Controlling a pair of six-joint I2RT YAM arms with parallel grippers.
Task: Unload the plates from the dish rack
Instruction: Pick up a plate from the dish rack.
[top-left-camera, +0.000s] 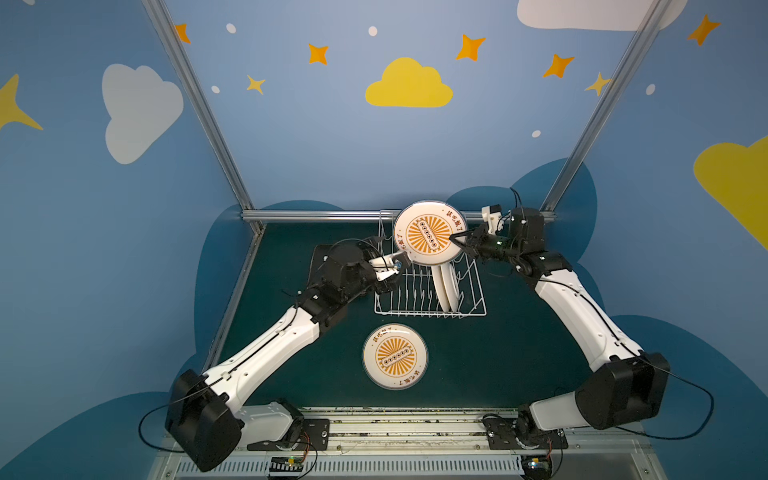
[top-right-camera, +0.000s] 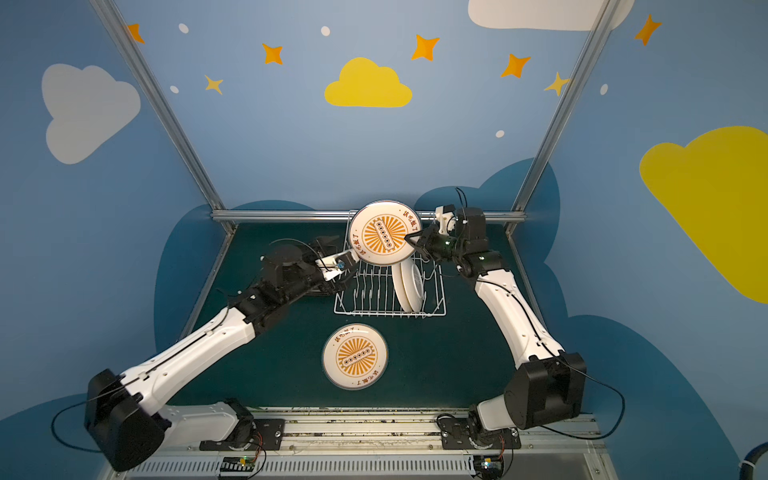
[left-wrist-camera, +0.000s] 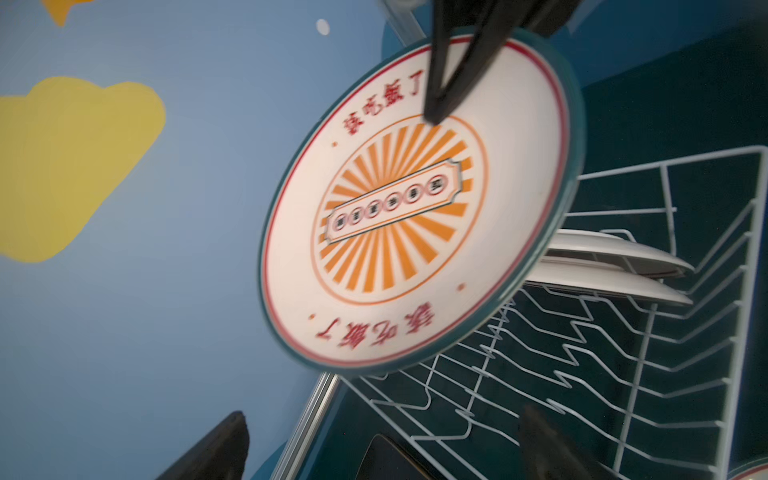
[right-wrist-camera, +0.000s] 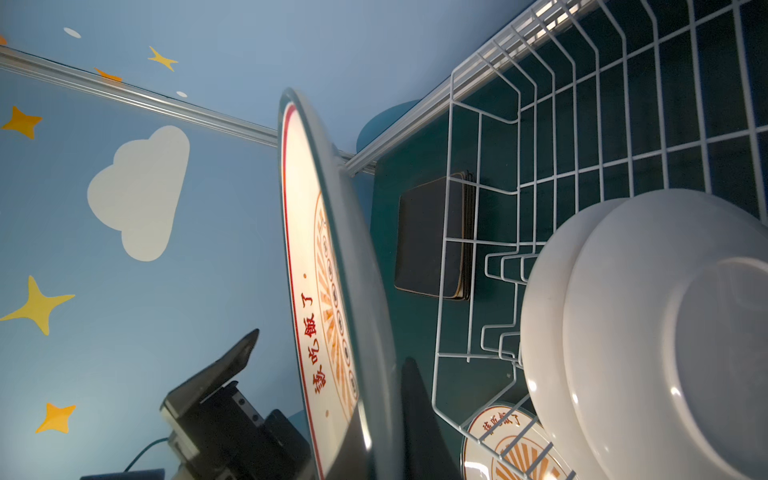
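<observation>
My right gripper (top-left-camera: 455, 241) (top-right-camera: 409, 241) (right-wrist-camera: 374, 436) is shut on the rim of a round white plate (top-left-camera: 428, 235) (top-right-camera: 382, 235) (left-wrist-camera: 415, 199) (right-wrist-camera: 316, 270) with an orange sunburst centre. It holds the plate upright above the back of the white wire dish rack (top-left-camera: 473, 307) (top-right-camera: 436, 307) (left-wrist-camera: 665, 174) (right-wrist-camera: 453, 104). My left gripper (top-left-camera: 401, 264) (top-right-camera: 351, 262) (left-wrist-camera: 382, 446) is open just off the plate's opposite edge, with nothing between its fingers. Two white plates (top-left-camera: 446, 286) (top-right-camera: 409, 286) (left-wrist-camera: 623, 257) (right-wrist-camera: 665, 332) stand on edge in the rack.
Another sunburst plate (top-left-camera: 395, 356) (top-right-camera: 355, 356) (right-wrist-camera: 507, 449) lies face up on the green table in front of the rack. A stack of black square plates (right-wrist-camera: 432, 237) (top-left-camera: 318, 257) lies left of the rack, under my left arm. An aluminium rail (top-left-camera: 316, 215) runs behind.
</observation>
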